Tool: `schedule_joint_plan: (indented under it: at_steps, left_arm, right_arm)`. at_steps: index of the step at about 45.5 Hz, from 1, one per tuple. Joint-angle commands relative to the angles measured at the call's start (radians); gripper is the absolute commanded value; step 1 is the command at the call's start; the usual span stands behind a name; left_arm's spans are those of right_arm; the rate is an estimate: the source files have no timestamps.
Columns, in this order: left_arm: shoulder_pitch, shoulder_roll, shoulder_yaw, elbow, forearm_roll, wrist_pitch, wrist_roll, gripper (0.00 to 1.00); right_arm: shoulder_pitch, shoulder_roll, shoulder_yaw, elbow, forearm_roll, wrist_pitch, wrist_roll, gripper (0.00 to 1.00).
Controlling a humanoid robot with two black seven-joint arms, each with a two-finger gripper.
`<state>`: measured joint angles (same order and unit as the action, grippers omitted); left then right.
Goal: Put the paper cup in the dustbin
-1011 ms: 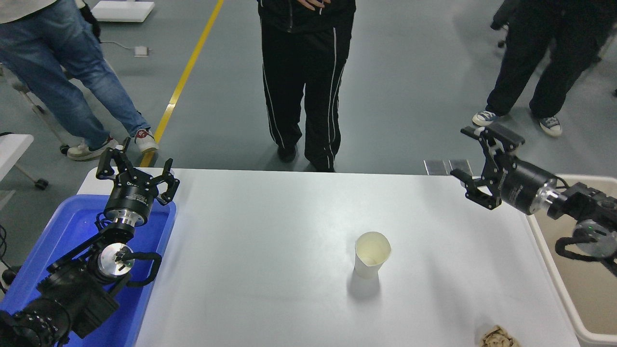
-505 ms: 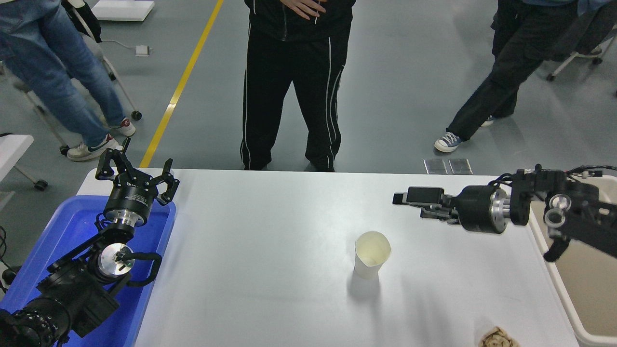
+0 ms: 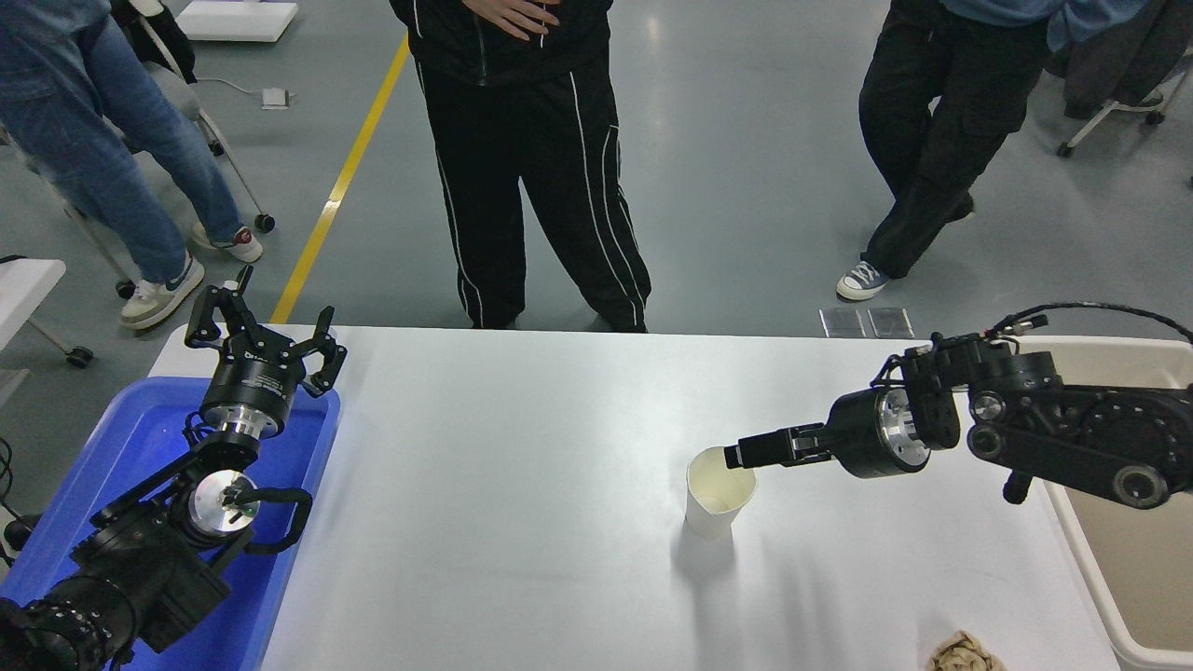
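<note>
The white paper cup [image 3: 716, 496] stands upright on the white table [image 3: 522, 485], right of its middle, mouth up. My right gripper [image 3: 743, 455] reaches in from the right, level with the cup's top, and its tip is at the right side of the cup's rim. It is seen side-on, so I cannot tell whether it is open or shut or touches the cup. The beige dustbin [image 3: 1089, 567] stands at the table's right edge, under my right arm. My left gripper [image 3: 263, 328] is parked open at the lower left.
A blue bin [image 3: 112, 466] sits under the left arm at the table's left edge. A crumpled brown paper wad [image 3: 965, 652] lies at the front right. Three people stand on the floor beyond the far edge.
My right gripper has swung from high at the right, down and left to the cup's rim, and rolled to a side-on pose. The cup has not moved. The people have shifted.
</note>
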<state>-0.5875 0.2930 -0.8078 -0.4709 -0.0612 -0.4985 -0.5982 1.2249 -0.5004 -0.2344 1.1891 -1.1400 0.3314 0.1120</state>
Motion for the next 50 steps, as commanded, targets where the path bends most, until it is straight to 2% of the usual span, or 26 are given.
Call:
schedule_joint_plan:
  at_steps: [1, 13, 38, 43, 47, 50]
  left_arm:
    - [0.0, 0.0, -0.001, 0.0, 0.0, 0.0, 0.0, 1.0]
    - [0.0, 0.0, -0.001, 0.0, 0.0, 0.0, 0.0, 1.0]
    - [0.0, 0.0, -0.001, 0.0, 0.0, 0.0, 0.0, 1.0]
    - [0.0, 0.0, -0.001, 0.0, 0.0, 0.0, 0.0, 1.0]
    - [0.0, 0.0, -0.001, 0.0, 0.0, 0.0, 0.0, 1.0]
    - [0.0, 0.0, -0.001, 0.0, 0.0, 0.0, 0.0, 1.0]
  right_arm:
    - [0.042, 0.114, -0.097, -0.095, -0.01, 0.0, 0.0, 0.99]
    - [0.024, 0.164, -0.112, -0.183, -0.03, -0.009, -0.002, 0.99]
    - [-0.021, 0.197, -0.117, -0.223, -0.052, -0.066, 0.003, 0.97]
    - [-0.03, 0.204, -0.121, -0.23, -0.05, -0.068, 0.006, 0.92]
    - [-0.027, 0.207, -0.12, -0.226, -0.05, -0.069, 0.008, 0.82]
    - [-0.024, 0.213, -0.123, -0.223, -0.052, -0.069, 0.009, 0.64]
